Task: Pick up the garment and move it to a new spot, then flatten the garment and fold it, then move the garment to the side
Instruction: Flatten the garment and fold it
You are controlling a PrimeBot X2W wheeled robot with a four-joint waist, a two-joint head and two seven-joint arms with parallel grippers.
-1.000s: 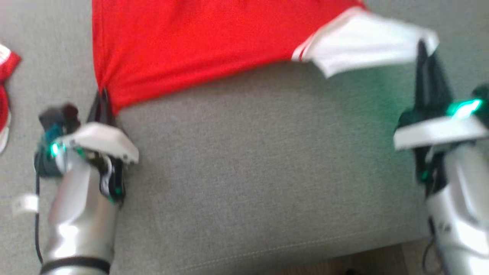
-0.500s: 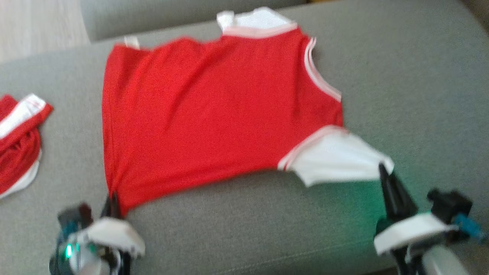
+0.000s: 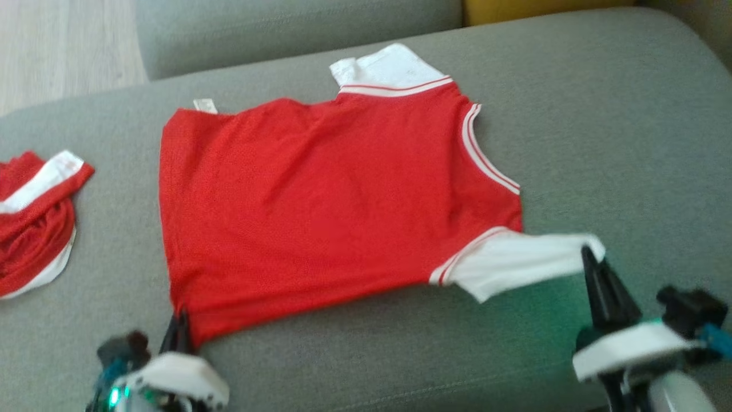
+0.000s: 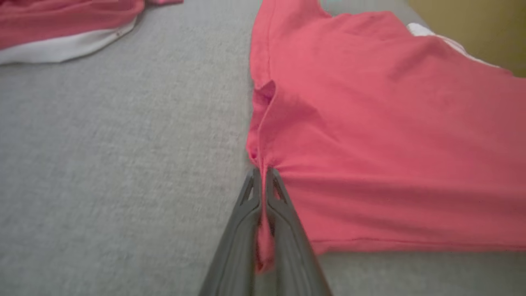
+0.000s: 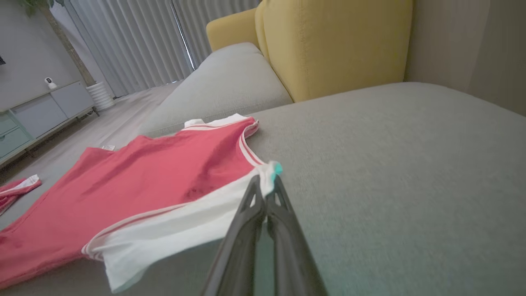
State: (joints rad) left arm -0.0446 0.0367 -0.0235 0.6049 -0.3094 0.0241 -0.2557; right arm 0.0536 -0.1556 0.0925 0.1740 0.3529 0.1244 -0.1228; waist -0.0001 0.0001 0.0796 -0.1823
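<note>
A broad grey sofa seat (image 3: pixel 600 114) carries everything, with a yellow cushion (image 5: pixel 328 45) at its far end. Across the room stands a pale cabinet (image 5: pixel 37 111) with its drawers closed, so what it holds is hidden.

A red short-sleeved jersey (image 3: pixel 320 200) lies spread near the middle of the seat, mostly flat, with white sleeves and striped trim. Shallow wrinkles cross its body. A second red-and-white garment (image 3: pixel 34 223) lies crumpled well apart, towards the robot's left.

The near white sleeve (image 3: pixel 514 257) is drawn out to a point towards the right. The right hand (image 5: pixel 265 185) is closed on that sleeve's tip. The left hand (image 4: pixel 261 176) is closed on the jersey's near bottom corner, with red cloth bunched between its fingers. A small white label (image 3: pixel 205 105) sticks out at the far bottom corner.

The jersey looks light, thin and limp. It will likely sag and fold over itself wherever it is unsupported, and may slide easily on the seat. Corners, hems and sleeve ends look like the best places to hold it, taken in pairs so the cloth stays taut.
</note>
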